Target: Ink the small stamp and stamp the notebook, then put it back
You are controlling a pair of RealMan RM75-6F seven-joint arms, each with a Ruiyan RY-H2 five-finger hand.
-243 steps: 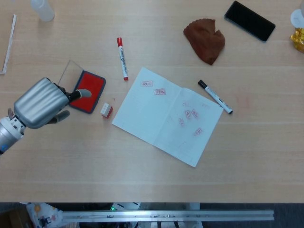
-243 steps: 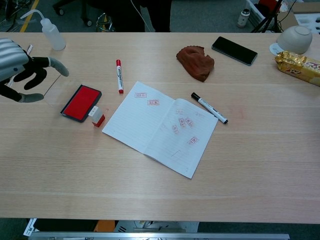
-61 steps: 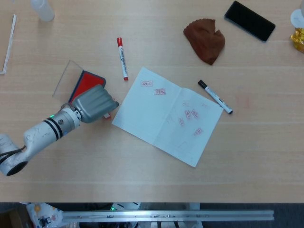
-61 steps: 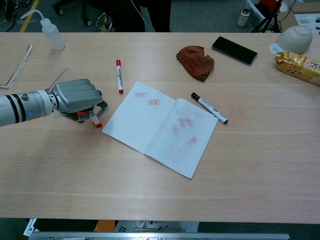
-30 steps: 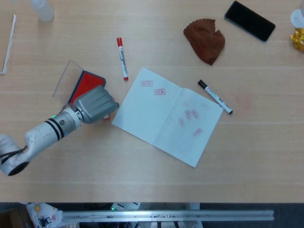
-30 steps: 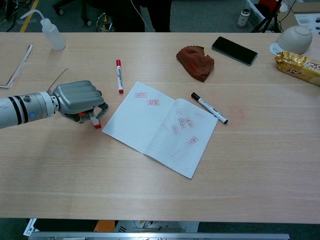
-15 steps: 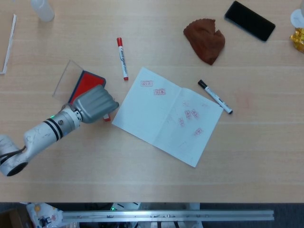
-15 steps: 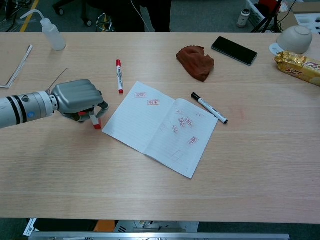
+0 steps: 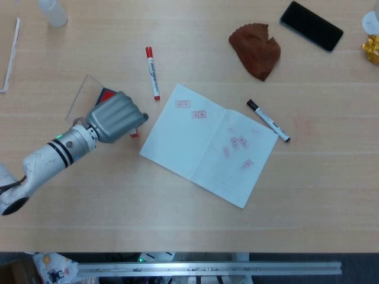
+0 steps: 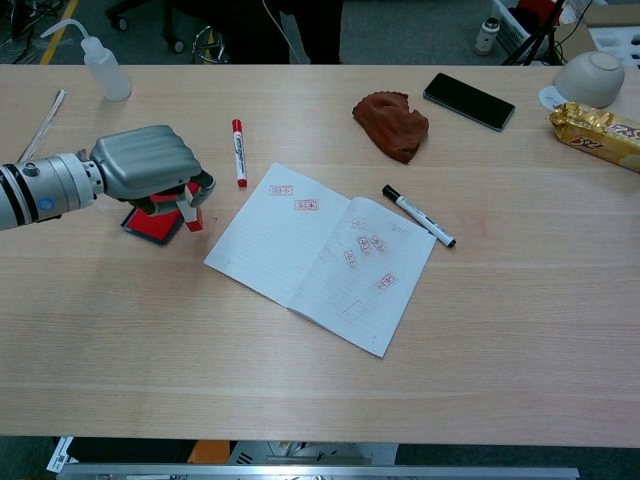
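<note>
My left hand (image 9: 116, 116) (image 10: 146, 163) grips the small white stamp with a red base (image 10: 189, 211); only its red tip (image 9: 134, 134) peeks out in the head view. The stamp hangs off the table, just right of the red ink pad (image 10: 150, 224), which the hand mostly hides in the head view (image 9: 105, 93). The open notebook (image 9: 207, 145) (image 10: 320, 255), with several red stamp marks, lies to the right of the hand. The right hand is in neither view.
The pad's clear lid (image 9: 79, 98) lies left of it. A red marker (image 10: 238, 152), a black marker (image 10: 418, 216), a brown cloth (image 10: 392, 122), a phone (image 10: 470, 100), a squeeze bottle (image 10: 103, 62), a bowl (image 10: 592, 78) and a snack pack (image 10: 600, 135) surround the notebook.
The left hand closed around the stamp on the table, then lifted it and moved slightly back toward the ink pad within the last half second.
</note>
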